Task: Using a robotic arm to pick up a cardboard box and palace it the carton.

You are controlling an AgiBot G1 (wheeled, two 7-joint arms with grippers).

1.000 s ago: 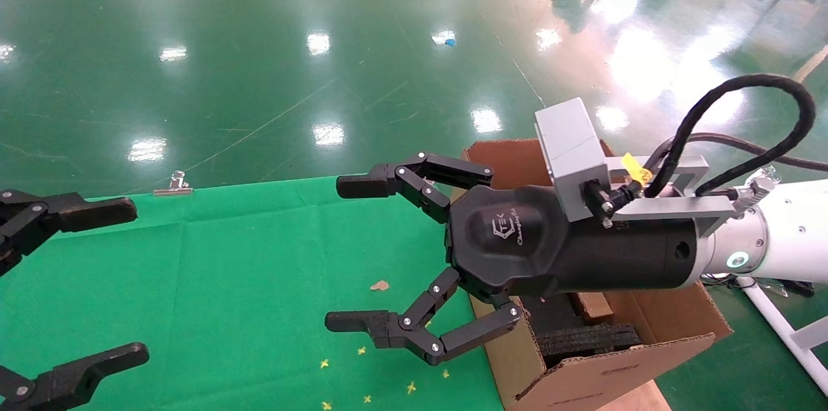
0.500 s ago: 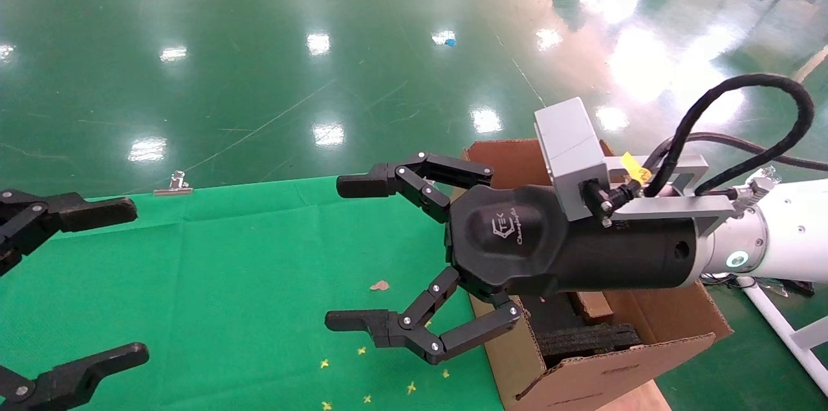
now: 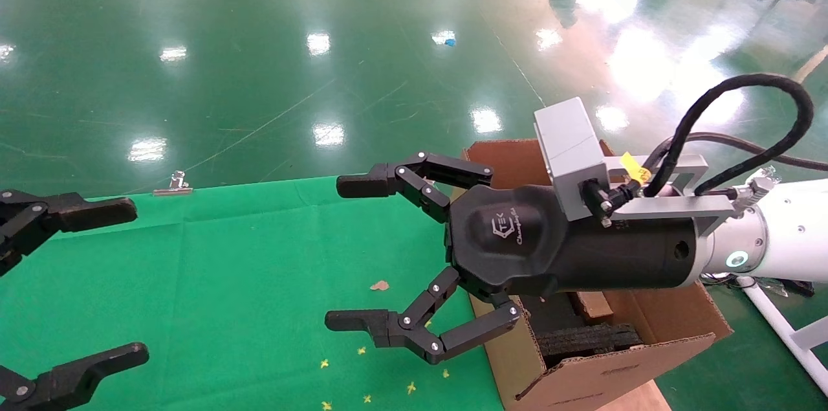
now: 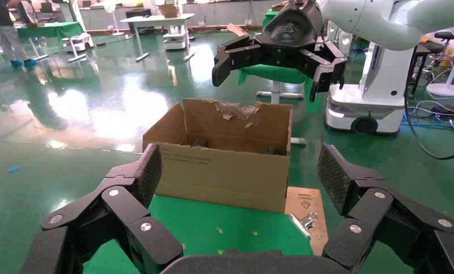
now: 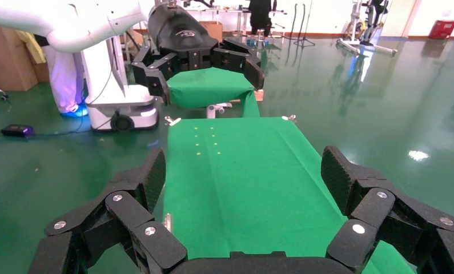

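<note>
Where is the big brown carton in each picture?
Head view: the carton sits at the lower right, partly behind the right tool.
Left wrist view: the carton stands in the middle, past the green cloth.
Right wrist view: not in it.
Shared landmark: the green cloth, seen in all three.
</note>
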